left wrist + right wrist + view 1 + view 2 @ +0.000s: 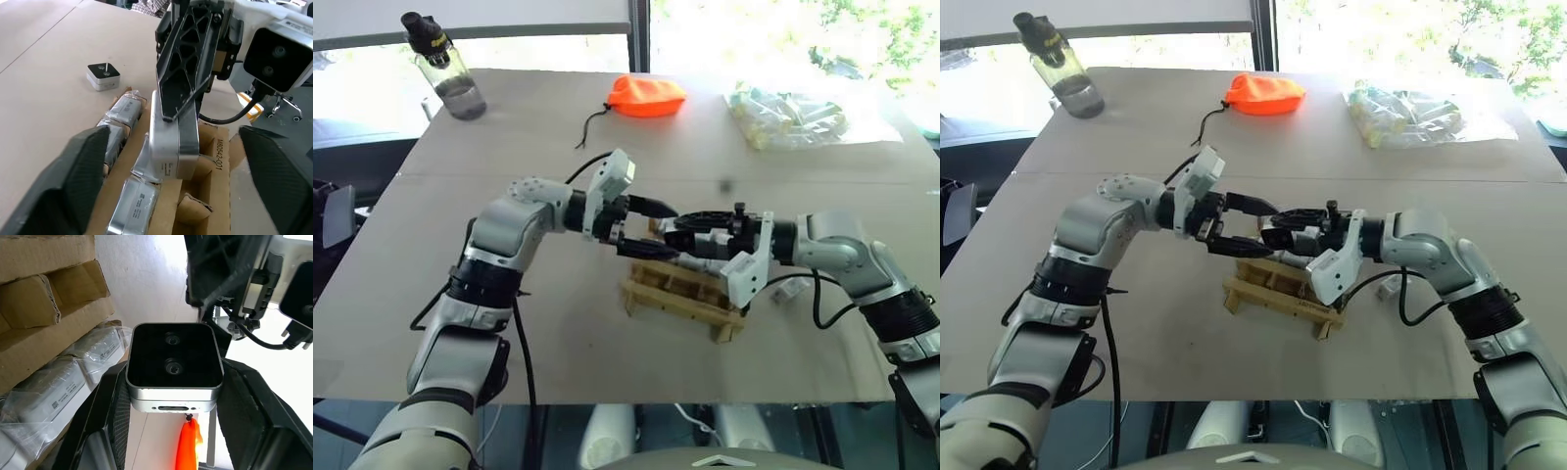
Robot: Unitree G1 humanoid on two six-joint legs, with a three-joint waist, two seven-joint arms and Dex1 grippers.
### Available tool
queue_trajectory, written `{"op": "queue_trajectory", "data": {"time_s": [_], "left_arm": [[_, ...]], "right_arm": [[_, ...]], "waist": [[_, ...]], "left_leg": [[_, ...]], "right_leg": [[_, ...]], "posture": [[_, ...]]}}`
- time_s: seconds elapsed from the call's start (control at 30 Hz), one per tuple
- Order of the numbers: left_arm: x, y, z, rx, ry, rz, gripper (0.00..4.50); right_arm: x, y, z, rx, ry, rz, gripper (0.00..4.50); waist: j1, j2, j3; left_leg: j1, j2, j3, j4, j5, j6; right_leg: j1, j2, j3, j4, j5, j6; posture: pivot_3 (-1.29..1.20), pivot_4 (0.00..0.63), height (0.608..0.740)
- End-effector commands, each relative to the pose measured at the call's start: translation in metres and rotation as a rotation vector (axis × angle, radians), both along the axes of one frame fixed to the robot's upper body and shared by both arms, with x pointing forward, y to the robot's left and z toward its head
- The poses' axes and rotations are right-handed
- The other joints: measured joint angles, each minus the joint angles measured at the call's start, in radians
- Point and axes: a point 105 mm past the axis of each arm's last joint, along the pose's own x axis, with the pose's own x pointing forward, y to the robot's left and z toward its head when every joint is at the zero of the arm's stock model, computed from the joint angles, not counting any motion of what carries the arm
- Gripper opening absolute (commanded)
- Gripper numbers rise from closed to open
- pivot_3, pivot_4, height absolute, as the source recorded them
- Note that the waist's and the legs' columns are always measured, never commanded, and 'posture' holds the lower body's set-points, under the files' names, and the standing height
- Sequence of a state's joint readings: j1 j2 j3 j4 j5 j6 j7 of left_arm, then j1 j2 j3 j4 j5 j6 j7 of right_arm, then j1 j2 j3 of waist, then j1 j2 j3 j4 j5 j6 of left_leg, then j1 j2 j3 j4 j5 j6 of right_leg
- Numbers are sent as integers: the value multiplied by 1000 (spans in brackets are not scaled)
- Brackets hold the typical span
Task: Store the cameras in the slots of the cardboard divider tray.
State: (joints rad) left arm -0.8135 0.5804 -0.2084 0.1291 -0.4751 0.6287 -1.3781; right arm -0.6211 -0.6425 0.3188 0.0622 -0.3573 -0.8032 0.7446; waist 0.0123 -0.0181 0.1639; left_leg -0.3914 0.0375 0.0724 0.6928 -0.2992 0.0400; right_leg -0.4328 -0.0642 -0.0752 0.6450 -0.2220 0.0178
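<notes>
Right gripper (171,431) is clamped on a camera (172,366) and holds it just above the cardboard divider tray (683,294), black lens face pointing back along the fingers. Left gripper (642,227) sits directly opposite over the tray's left part, fingers spread on either side of that camera and not touching it. Judged: a handover or regrip comes next; another camera (103,76) lies on the table just beyond the tray.

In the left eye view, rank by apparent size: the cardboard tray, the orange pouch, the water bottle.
1. Cardboard divider tray, though the grippers cover part of it.
2 and 3. Orange pouch and water bottle look about alike. Both sit farther from the camera, so true sizes are unsure.
</notes>
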Motion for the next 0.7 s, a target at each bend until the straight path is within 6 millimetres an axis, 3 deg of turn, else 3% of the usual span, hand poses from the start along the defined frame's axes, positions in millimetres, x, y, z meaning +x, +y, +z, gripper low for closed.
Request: {"op": "queue_trajectory", "data": {"time_s": [0.03,0.13,0.17,0.43,0.53,0.6,0.63,0.7], "left_arm": [[-3,-1,12,-16,-26,-14,2516],[-4,0,10,8,-16,-20,1091],[-5,1,9,13,-6,-28,845],[-10,3,0,76,35,-48,736],[-10,2,0,76,52,-52,736],[-8,1,1,66,36,-51,736],[-7,0,2,57,29,-46,736],[-5,0,4,42,10,-44,736]], "right_arm": [[-2,4,12,24,-47,33,1936],[-3,5,13,30,-52,39,1936],[-2,5,13,31,-54,39,1936],[0,5,12,23,-68,31,1936],[2,3,13,27,-78,20,3605],[2,2,16,50,-79,14,3903],[3,2,17,59,-79,11,4346],[3,1,18,66,-75,4,4429]], "waist": [[-1,0,0],[-1,0,0],[-1,0,0],[0,0,0],[-1,0,0],[0,0,0],[0,0,0],[0,0,0]], "left_leg": [[0,0,0,0,0,0],[0,0,0,1,0,0],[0,0,-1,1,0,0],[0,0,-1,3,0,0],[-1,0,-1,6,0,0],[-1,0,-1,6,0,0],[-1,0,-1,6,0,0],[0,0,-1,7,0,0]], "right_leg": [[0,0,0,0,0,0],[0,0,0,1,0,0],[0,0,0,1,0,0],[0,0,0,2,0,0],[1,0,0,3,0,0],[1,0,1,4,0,0],[1,0,0,5,0,0],[1,0,0,6,0,0]], "posture": [[0,150,726],[0,150,726],[0,150,726],[0,150,726],[0,150,726],[0,150,726],[0,150,726],[0,150,726]]}}
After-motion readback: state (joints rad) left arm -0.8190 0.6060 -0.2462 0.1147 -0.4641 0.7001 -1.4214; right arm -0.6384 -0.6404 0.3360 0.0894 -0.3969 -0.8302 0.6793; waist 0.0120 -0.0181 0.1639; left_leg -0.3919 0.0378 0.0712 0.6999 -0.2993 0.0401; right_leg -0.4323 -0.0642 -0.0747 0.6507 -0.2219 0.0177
